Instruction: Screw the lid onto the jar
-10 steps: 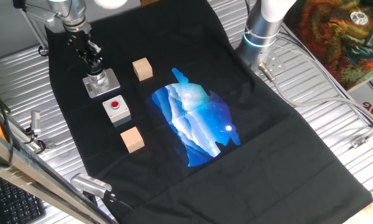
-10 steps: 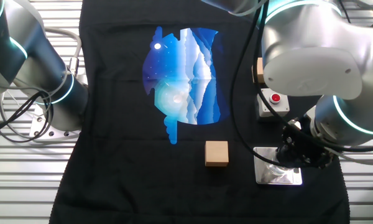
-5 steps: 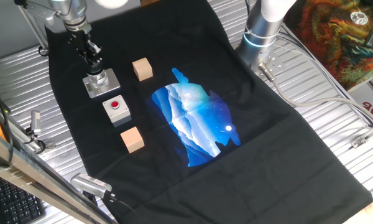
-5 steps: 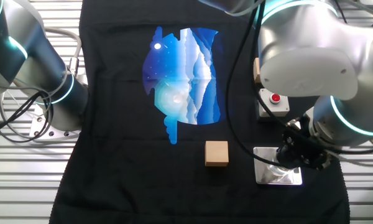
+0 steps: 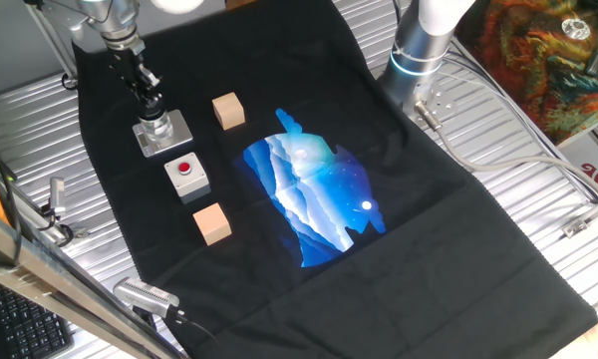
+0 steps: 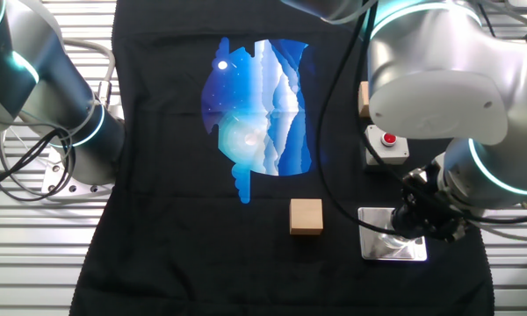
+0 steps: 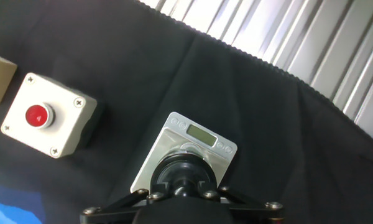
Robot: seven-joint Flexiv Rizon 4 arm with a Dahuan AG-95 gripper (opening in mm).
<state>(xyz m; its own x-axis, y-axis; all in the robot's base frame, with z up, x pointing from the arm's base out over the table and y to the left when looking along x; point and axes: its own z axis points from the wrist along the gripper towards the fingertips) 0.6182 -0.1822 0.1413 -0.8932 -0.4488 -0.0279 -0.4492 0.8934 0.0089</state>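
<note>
We hold the lid on the jar, and little has shifted in the last second.

Our arm hardly moved, only a slight wrist turn, so we judge we are mid-screwing; the gripper (image 5: 151,103) stays clenched on the lid (image 7: 185,176); the jar (image 5: 159,128) stands on a digital scale beside the button box (image 5: 186,176).

The digital scale under the jar is showing brushed, shiny metal. The cloth (image 5: 458,229) is lying matt black over ribbed metal table (image 5: 538,189); the cubes (image 5: 228,111) are looking like bare wood.
</note>
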